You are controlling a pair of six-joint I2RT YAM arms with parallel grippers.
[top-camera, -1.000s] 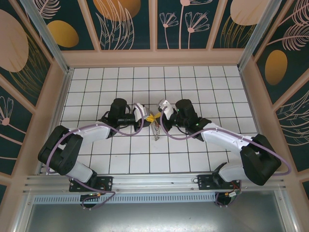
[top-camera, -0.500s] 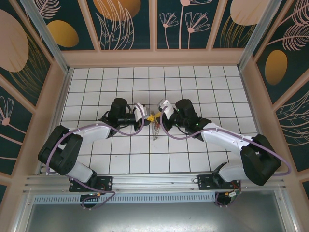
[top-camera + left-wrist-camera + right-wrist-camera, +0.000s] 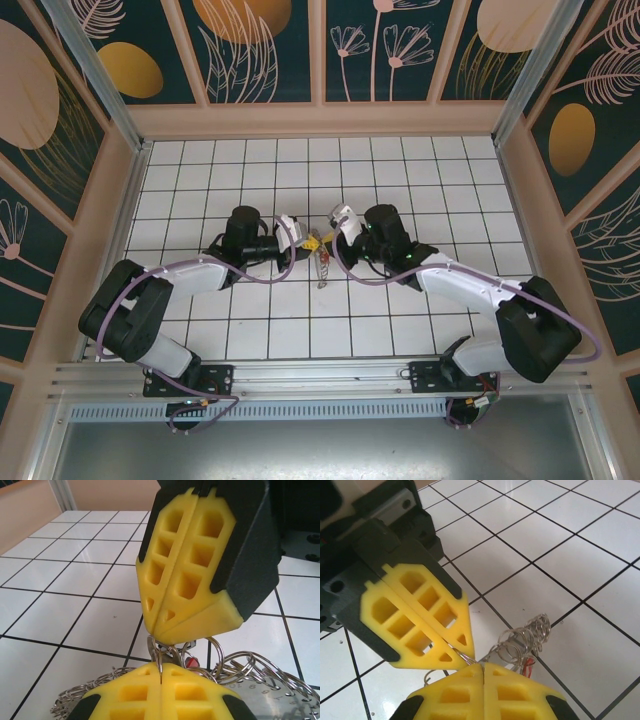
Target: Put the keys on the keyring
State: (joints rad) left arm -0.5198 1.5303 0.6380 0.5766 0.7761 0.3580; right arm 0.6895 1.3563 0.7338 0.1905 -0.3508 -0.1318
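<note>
Both arms are reaching into the middle of the white tiled counter (image 3: 250,320), and their yellow tips are meeting nose to nose well above the tiles. The left pincer (image 3: 306,244) is coming in from the left and the right pincer (image 3: 322,236) from the right, with pretty much no gap between them.

In the left wrist view, the left pincer (image 3: 160,675) is sitting with its pads pressed flat together, and a thin bit of metal is running straight into the seam, so it's pinching a piece of the keyring (image 3: 260,672). The right pincer (image 3: 157,625) is hanging right over it with its pads together too. Wire loops are bunching up at its tip, but I can't tell if it's actually gripping any of them.

The right wrist view is showing the same thing from the other side. The right pincer (image 3: 483,672) is closed along its seam and the left pincer (image 3: 460,647) is poking down toward it at an angle, with loops of wire passing between the two tips.

The keyring (image 3: 522,637) is trailing off from that meeting point, its fringe of little silvery rings hanging in the air just beside the tips. From above, the keyring (image 3: 322,268) is stretching from the tips toward the near edge. A red key (image 3: 190,661) head is peeking out among the loops right under the tips; the same key (image 3: 529,664) is tucked behind the right pad.
</note>
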